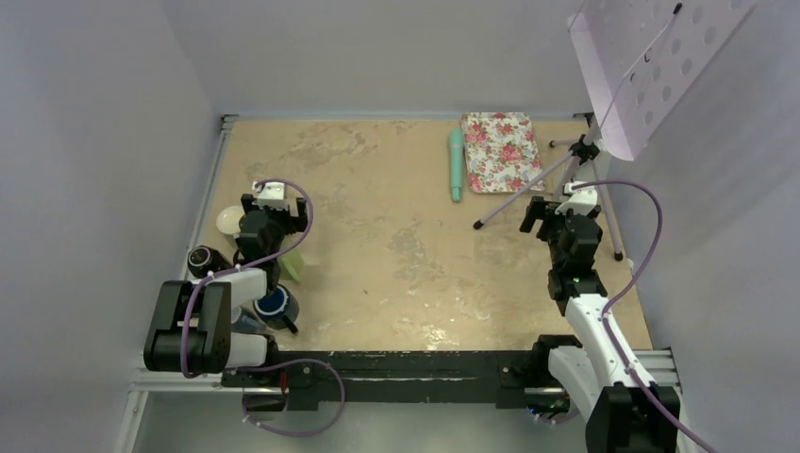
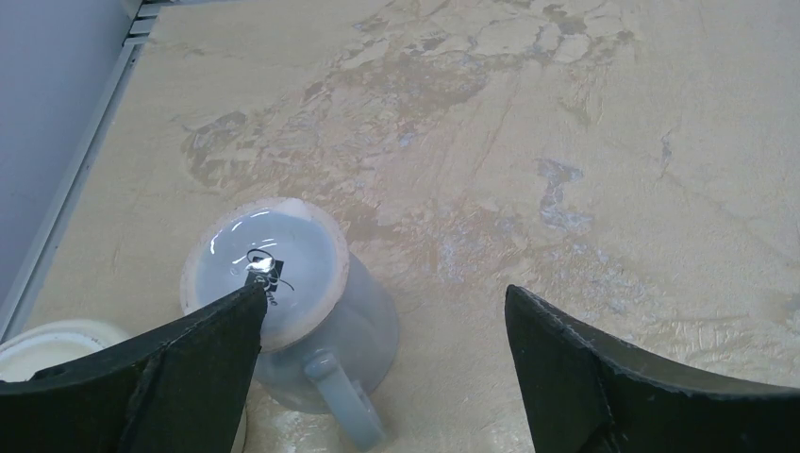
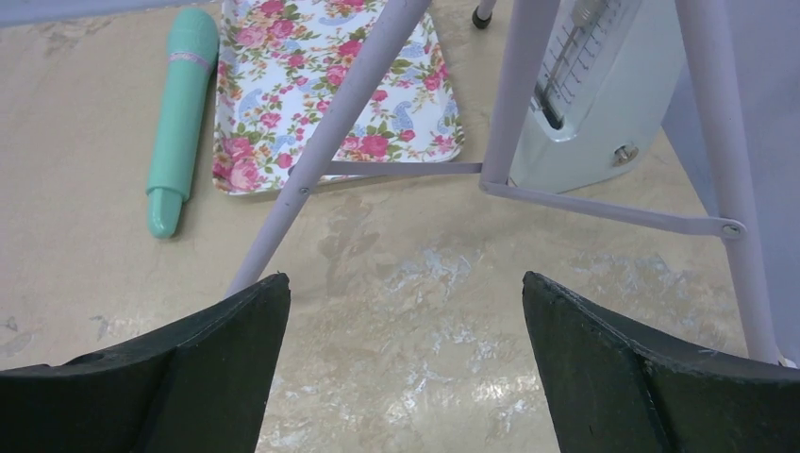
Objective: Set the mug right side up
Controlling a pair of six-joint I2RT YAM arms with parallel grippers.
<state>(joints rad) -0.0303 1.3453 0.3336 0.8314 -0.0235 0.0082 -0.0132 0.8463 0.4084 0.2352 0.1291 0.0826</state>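
Nearest, along the near edge of the table [image 1: 406,255], two arm bases side by side.

Just beyond on the left, the left gripper [image 2: 385,294], spread wide and holding nothing, poised above the mug [image 2: 283,302]. Mug pale blue-white, upside down: flat base facing up, rim on the table, handle [image 2: 344,415] pointing back toward the wrist camera. Off-centre in the opening, toward its left side. Just beside the mug on the left, a white bowl [image 2: 52,344]; touching or not, impossible to tell.

Step in hand, by the look of it: lining up for the grasp. To do it well, probably:
- Shift left to centre the mug between the fingers.
- Straddle the body rather than the handle, and stay off the bowl.
- Come down far enough for a firm hold on the tapering wall, then close gently.
- Lift well clear of the table before rolling the wrist over.

On the right, further out, the right gripper [image 3: 406,281], also wide apart and empty, well apart from the mug. Beyond it, lilac tripod legs [image 3: 321,151]. Farthest back, a teal tube [image 3: 179,123] lying beside a floral tray [image 3: 330,85].
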